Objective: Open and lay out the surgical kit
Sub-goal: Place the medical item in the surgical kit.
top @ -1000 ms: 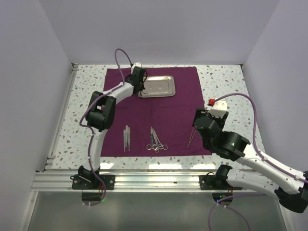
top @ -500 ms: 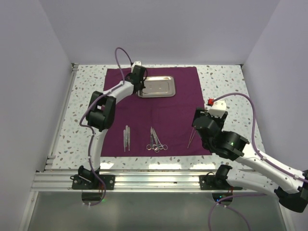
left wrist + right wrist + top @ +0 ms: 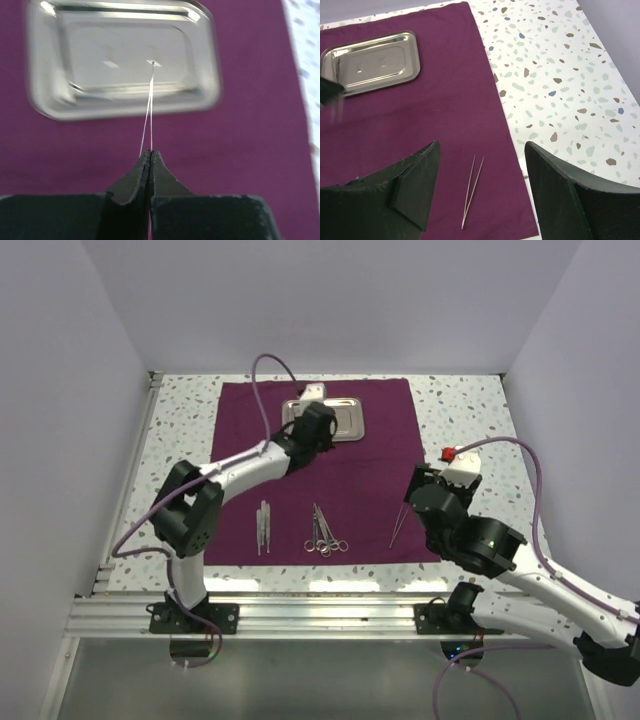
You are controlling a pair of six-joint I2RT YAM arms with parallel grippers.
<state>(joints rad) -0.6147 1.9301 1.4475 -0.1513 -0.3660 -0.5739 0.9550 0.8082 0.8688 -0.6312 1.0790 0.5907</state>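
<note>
The dark purple cloth [image 3: 370, 465] lies spread flat. The steel tray [image 3: 348, 418] sits at its far middle and shows in the left wrist view [image 3: 125, 55] and the right wrist view [image 3: 370, 62]. My left gripper [image 3: 318, 428] hovers at the tray's near edge. It is shut [image 3: 150, 152] on thin silver tweezers [image 3: 150, 110] whose tip points over the tray. Tweezers [image 3: 263, 525] and scissors [image 3: 322, 530] lie near the cloth's front edge. My right gripper [image 3: 425, 488] is open and empty [image 3: 481, 150] above slim tweezers [image 3: 472, 190] at the cloth's right front [image 3: 398, 525].
The speckled table [image 3: 460, 420] shows bare to the right of the cloth and in a strip on its left. White walls close in the sides and back. An aluminium rail [image 3: 300, 615] runs along the near edge by the arm bases.
My left arm has swung from the tray's far left corner rightward and nearer, to the tray's near edge. My right arm has barely shifted.
</note>
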